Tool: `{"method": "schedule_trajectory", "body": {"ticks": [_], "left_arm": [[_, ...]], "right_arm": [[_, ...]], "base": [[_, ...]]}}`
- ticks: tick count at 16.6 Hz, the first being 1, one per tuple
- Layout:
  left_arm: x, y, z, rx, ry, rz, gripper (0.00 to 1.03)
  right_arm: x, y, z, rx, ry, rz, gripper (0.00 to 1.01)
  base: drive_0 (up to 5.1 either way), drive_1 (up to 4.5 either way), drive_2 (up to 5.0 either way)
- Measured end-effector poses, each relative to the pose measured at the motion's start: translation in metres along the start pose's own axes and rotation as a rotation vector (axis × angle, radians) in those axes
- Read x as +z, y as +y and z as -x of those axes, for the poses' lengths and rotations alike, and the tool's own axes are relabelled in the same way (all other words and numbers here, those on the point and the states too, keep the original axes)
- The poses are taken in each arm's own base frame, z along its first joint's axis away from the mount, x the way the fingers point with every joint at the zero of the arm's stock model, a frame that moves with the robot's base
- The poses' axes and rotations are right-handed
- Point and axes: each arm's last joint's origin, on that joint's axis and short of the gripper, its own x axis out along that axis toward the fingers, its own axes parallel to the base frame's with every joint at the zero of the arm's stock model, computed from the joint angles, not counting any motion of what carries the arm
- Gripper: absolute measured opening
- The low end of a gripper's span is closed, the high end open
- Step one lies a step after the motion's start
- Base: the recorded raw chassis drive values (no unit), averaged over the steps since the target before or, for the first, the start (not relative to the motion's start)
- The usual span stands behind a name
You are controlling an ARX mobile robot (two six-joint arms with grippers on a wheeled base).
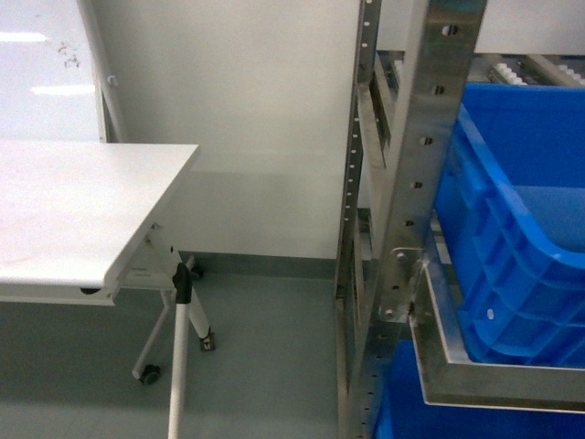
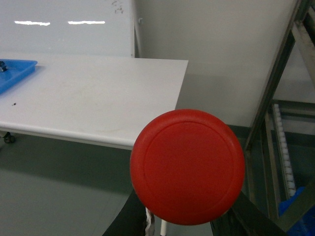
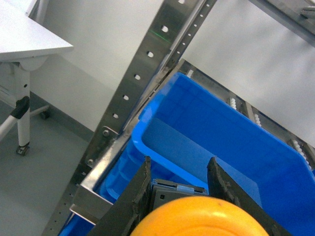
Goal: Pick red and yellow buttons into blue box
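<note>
Right gripper [image 3: 177, 184] grips yellow button [image 3: 197, 216] near blue box [image 3: 236, 147]; left gripper [image 2: 182, 223] grips red button [image 2: 187, 164]. Move fwd past rim before you release.

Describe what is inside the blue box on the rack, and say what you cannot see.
The blue box shows bare blue walls and floor in the right wrist view, no buttons. The yellow button held by the right gripper covers its near corner, so that part stays unseen.
</note>
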Motion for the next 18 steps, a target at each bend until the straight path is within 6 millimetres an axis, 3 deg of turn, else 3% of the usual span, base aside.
{"method": "schedule_trajectory", "body": {"ticks": [18], "left_arm": [[-0.0002, -0.0001, -0.0002, 0.0, 0.001, -0.001, 0.2]], "right_arm": [[0.0, 0.0, 0.0, 0.0, 0.0, 0.0, 0.29]], "base": [[4.9, -2.9, -1.9]]}}
